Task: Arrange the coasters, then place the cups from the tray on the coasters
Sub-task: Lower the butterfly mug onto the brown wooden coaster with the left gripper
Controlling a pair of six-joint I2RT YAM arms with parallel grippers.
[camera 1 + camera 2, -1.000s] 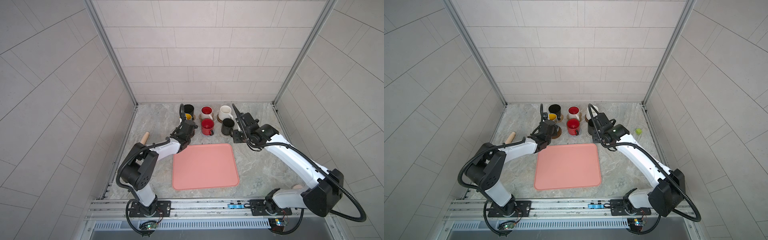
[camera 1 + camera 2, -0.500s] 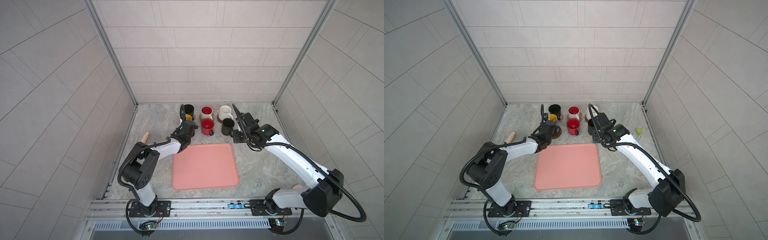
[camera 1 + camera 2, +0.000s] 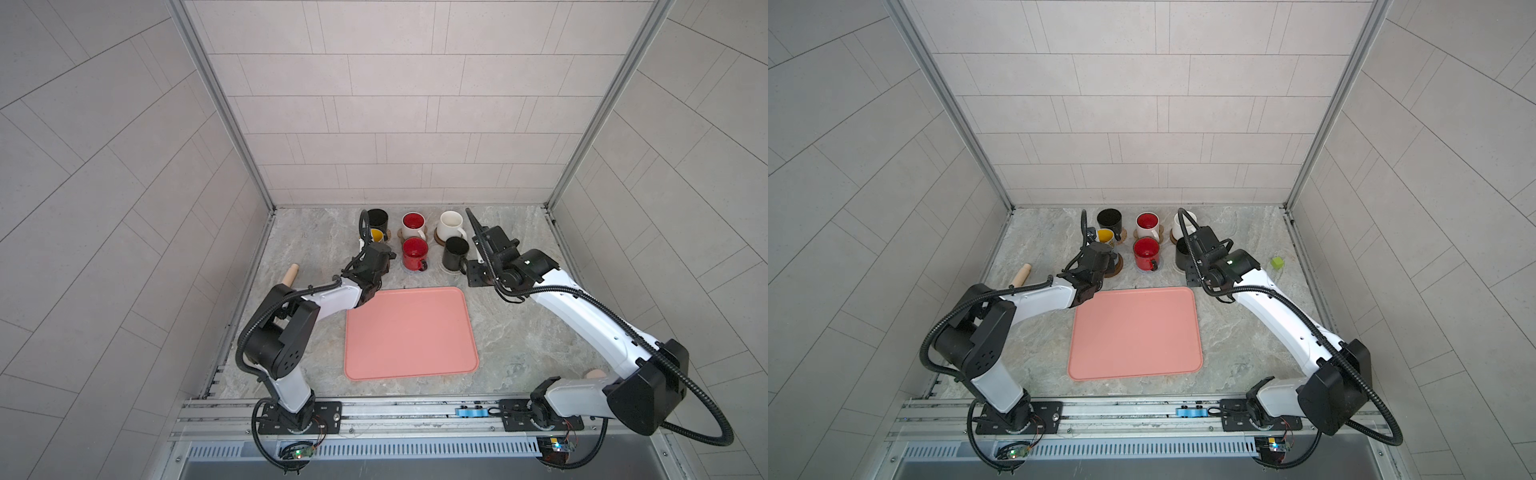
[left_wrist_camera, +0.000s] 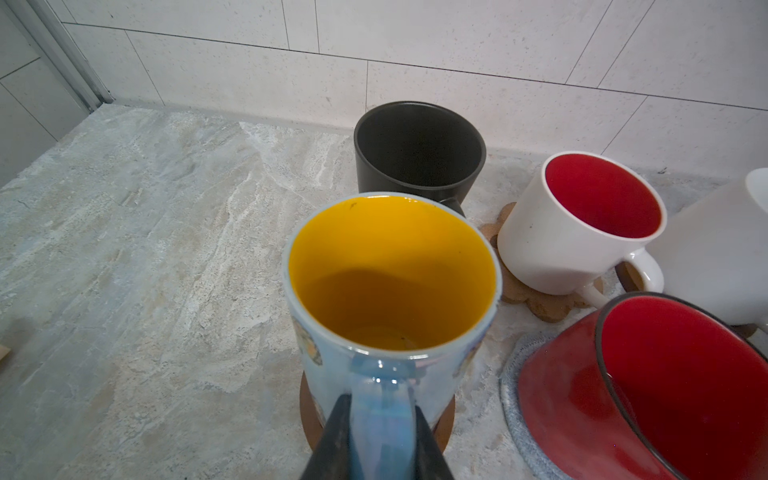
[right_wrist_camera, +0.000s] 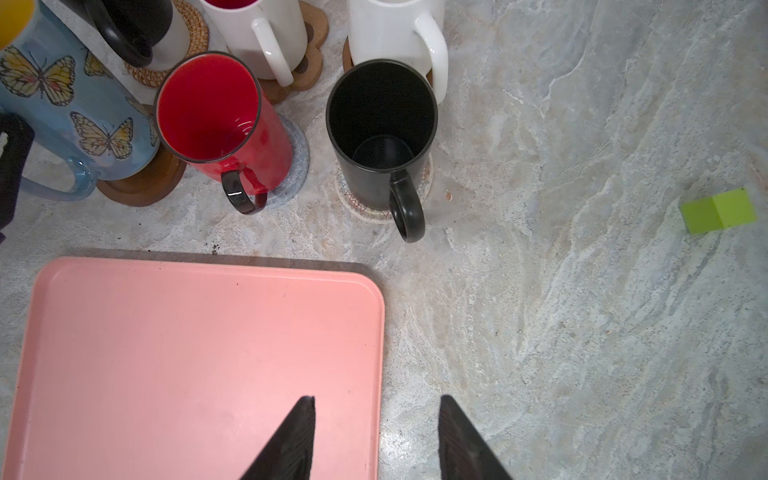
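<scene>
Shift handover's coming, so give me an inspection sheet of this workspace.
Surface: grey marbled tabletop, a few dark specks.
Job's things: pink tray bare; six mugs behind it, each on a coaster; blue butterfly mug on a dark wooden coaster.
Clutter: green cube at right; wooden dowel by left wall.
Grippers: left gripper shut on the butterfly mug's handle; right gripper open, empty, over the tray's corner.
Cables: black corrugated cable loops up beside the back black mug; another runs along the right arm.
Surroundings: tiled walls, metal frame posts, front rail.

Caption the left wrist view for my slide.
Left gripper shut on the handle of the blue mug standing on a brown coaster.
</scene>
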